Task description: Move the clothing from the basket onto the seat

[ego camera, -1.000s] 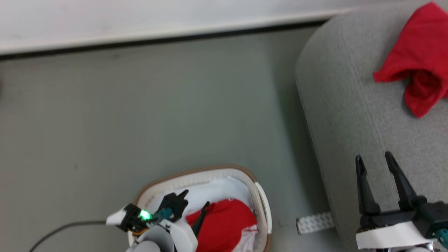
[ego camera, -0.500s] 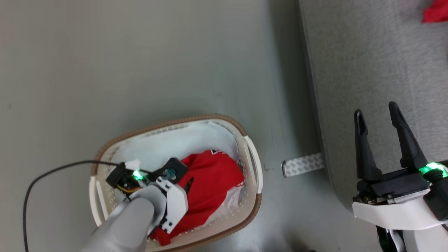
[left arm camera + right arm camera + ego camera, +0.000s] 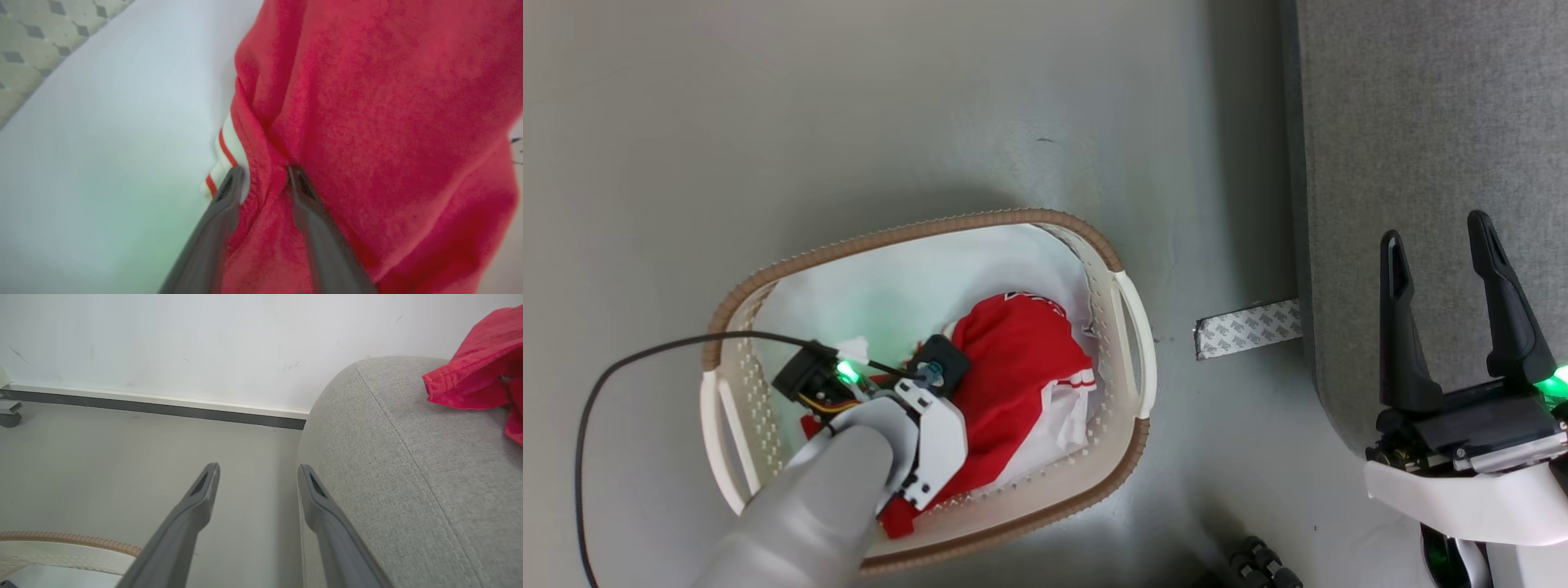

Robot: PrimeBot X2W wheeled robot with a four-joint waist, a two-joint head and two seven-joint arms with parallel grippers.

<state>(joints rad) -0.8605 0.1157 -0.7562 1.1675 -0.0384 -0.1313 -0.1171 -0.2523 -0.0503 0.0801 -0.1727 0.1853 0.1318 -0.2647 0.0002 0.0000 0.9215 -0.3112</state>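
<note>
In the head view the left arm [image 3: 825, 498] covers part of the clothing [image 3: 1021, 359]. The sofa [image 3: 1421, 147] is cut by the top and right edges. The left wrist view is blurred.

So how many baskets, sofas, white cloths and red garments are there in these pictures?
Basket: 1
Sofa: 1
White cloth: 1
Red garments: 2, one in the basket, one on the sofa
Total: 5
</note>
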